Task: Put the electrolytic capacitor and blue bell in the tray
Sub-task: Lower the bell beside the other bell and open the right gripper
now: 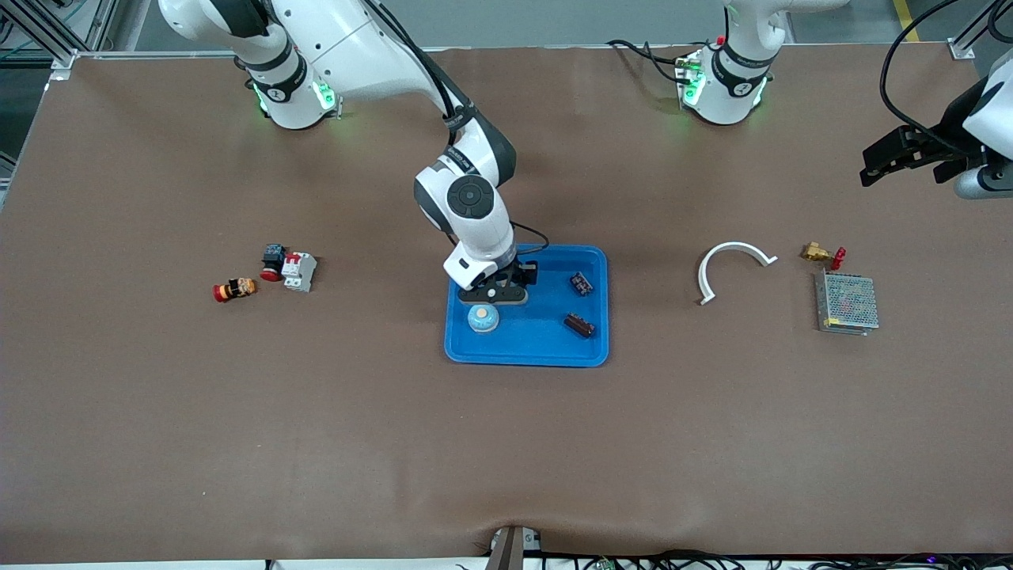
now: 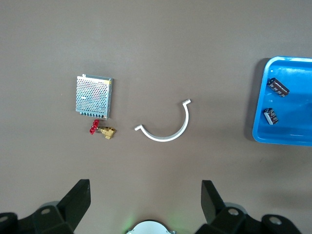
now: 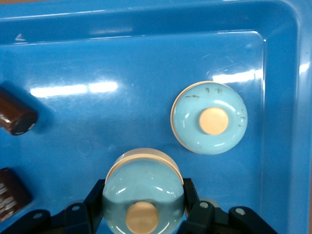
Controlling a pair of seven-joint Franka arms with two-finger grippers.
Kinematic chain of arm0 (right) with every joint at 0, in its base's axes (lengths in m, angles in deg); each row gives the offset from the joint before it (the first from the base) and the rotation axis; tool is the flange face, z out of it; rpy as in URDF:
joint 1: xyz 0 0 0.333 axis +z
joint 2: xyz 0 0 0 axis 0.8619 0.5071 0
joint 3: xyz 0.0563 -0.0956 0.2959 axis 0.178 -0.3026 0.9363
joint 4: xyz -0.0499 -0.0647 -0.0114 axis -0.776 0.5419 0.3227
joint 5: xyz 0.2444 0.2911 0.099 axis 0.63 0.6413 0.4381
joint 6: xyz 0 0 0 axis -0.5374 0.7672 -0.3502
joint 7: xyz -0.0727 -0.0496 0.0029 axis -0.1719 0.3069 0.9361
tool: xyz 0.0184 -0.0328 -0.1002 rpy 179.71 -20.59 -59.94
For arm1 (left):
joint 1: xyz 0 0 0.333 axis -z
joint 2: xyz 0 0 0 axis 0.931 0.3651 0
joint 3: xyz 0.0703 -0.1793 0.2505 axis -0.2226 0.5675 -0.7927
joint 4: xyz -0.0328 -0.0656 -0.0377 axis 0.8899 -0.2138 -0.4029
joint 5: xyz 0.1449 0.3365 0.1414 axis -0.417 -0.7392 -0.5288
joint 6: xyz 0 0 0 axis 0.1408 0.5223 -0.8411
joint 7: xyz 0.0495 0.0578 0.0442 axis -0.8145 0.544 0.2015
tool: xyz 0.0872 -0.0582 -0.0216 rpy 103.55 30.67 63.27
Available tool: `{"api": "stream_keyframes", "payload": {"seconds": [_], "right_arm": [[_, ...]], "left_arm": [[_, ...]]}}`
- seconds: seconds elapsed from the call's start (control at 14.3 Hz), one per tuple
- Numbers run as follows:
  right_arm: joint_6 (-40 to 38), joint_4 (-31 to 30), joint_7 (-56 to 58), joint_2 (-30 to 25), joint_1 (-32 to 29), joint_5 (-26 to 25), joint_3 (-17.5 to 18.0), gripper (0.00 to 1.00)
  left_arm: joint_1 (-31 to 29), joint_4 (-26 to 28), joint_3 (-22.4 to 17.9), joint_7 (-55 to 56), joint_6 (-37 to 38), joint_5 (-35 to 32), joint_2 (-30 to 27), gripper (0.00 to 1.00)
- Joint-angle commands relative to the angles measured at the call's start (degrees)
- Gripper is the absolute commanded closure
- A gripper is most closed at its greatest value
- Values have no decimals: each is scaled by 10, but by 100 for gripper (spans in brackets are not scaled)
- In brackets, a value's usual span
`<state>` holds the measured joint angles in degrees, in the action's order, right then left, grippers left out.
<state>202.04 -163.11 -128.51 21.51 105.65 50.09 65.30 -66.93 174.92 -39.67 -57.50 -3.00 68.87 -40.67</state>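
Note:
The bright blue tray [image 1: 526, 352] lies mid-table. In it lie a light blue bell [image 1: 483, 318] with a tan button and two dark electrolytic capacitors [image 1: 582, 283] [image 1: 579, 324]. My right gripper [image 1: 495, 294] is low over the tray, shut on a second blue bell [image 3: 144, 192]. The right wrist view shows the lying bell [image 3: 209, 117], the tray floor [image 3: 122, 58] and both capacitors [image 3: 17, 117] [image 3: 12, 195]. My left gripper [image 1: 902, 154] waits open and empty over the table at the left arm's end; its wrist view [image 2: 145, 204] shows the tray [image 2: 287, 138] and the capacitors [image 2: 278, 87].
A white curved strip [image 1: 732, 265], a brass valve with a red handle [image 1: 821, 253] and a metal mesh box [image 1: 847, 302] lie toward the left arm's end. A red push-button [image 1: 234, 290], a black switch [image 1: 273, 261] and a white breaker [image 1: 299, 271] lie toward the right arm's end.

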Motion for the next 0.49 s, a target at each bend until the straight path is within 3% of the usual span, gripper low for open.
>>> {"api": "stream_keyframes", "payload": {"seconds": [0.0, 0.42], "right_arm": [[6, -3, -15, 1, 6, -19, -5, 49], [5, -4, -14, 7, 6, -30, -5, 47]], "left_arm": [[5, -8, -3, -3, -1, -1, 3, 0], [5, -8, -4, -3, -1, -1, 3, 0]]}}
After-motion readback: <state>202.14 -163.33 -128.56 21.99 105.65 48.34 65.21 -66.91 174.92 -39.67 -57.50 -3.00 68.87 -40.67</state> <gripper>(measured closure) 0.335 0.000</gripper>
